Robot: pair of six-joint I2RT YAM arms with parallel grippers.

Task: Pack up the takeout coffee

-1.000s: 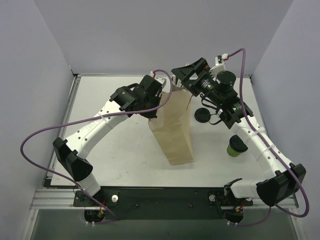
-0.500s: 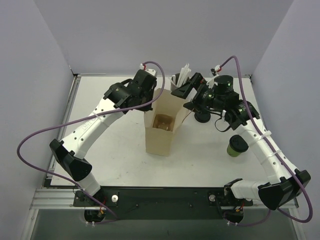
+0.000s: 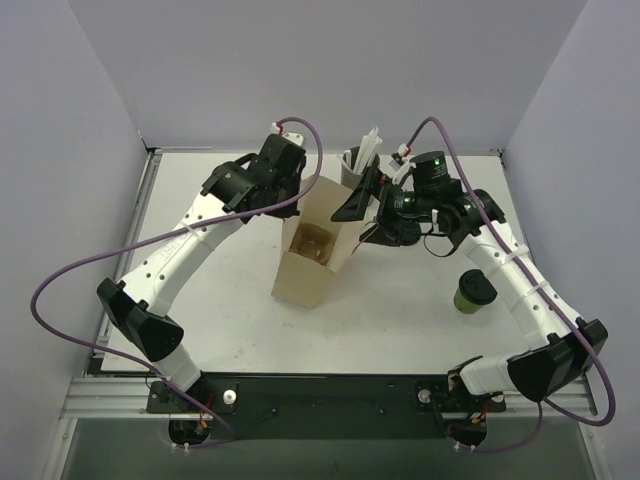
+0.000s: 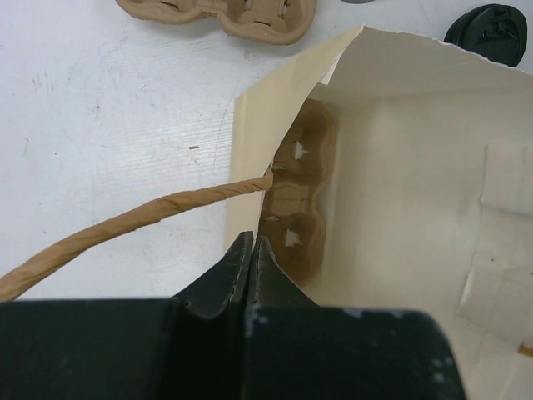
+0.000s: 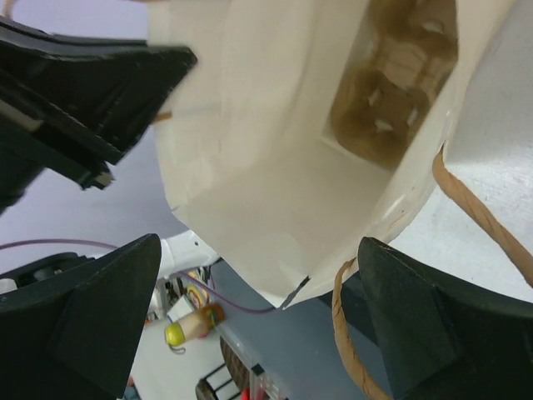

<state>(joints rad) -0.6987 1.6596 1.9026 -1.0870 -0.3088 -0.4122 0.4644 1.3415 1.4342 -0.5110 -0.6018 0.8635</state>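
Observation:
The takeout coffee [image 3: 472,292], a small green cup with a black lid, stands on the table to the right, apart from both grippers. A brown paper bag [image 3: 305,265] stands upright in the middle with its mouth open. A pulp cup carrier [image 3: 316,241] lies at its bottom and also shows in the left wrist view [image 4: 298,200]. My left gripper [image 4: 252,243] is shut on the bag's far-left rim [image 4: 250,150]. My right gripper [image 5: 258,325] is wide open with the bag's right rim [image 5: 283,192] between its fingers [image 5: 441,325].
A grey cup of white straws [image 3: 360,165] stands behind the bag. A second pulp carrier [image 4: 225,10] and a black lid [image 4: 493,22] lie on the table beyond the bag. The bag's twisted paper handles [image 4: 141,221] hang loose outside it.
The bag has swung from tilted with its side showing to upright with its mouth open, and shifted left. My right gripper moved lower, and my left gripper moved only slightly.

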